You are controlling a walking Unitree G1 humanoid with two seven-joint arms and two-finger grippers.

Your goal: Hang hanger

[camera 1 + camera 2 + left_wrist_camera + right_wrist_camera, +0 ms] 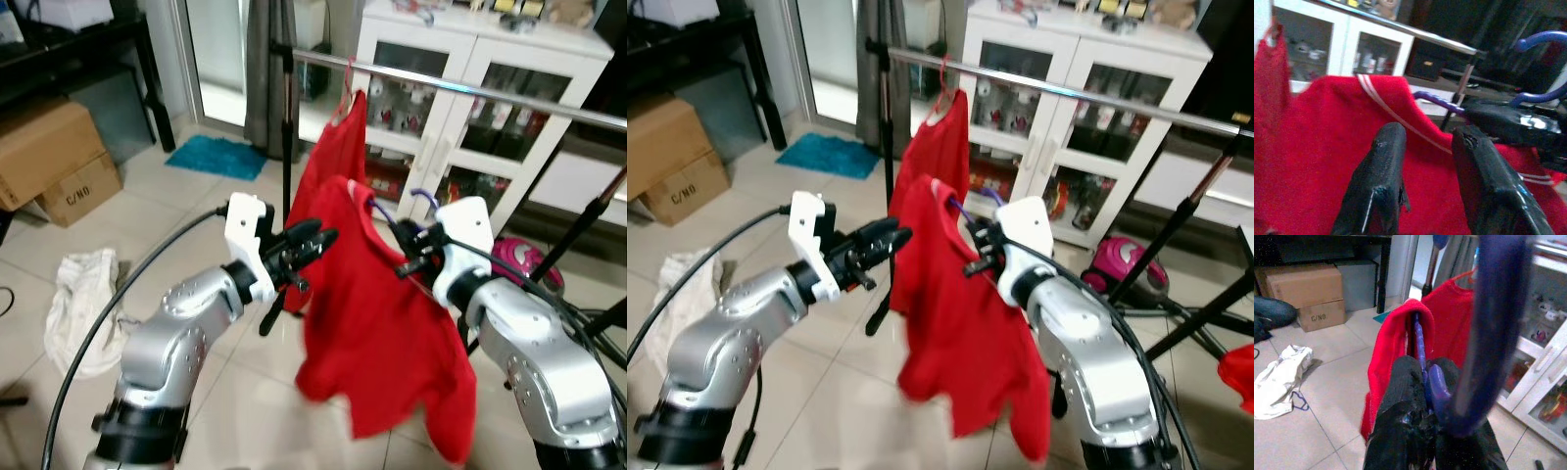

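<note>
Tiled floor (196,211) bearing cardboard boxes (54,162) and a teal mat (217,155) by the wall, with crumpled white cloth (86,294) nearer.

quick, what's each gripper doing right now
left gripper: open, empty, beside the red shirt.
right gripper: shut on the purple hanger carrying that shirt.

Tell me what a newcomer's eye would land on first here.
The red shirt on a purple hanger stands out, held up in mid-air by the right tool, shut on the hanger. The left tool, open, points at the shirt's shoulder. Behind, another red garment already hangs on the metal rail, before a white cabinet.
</note>
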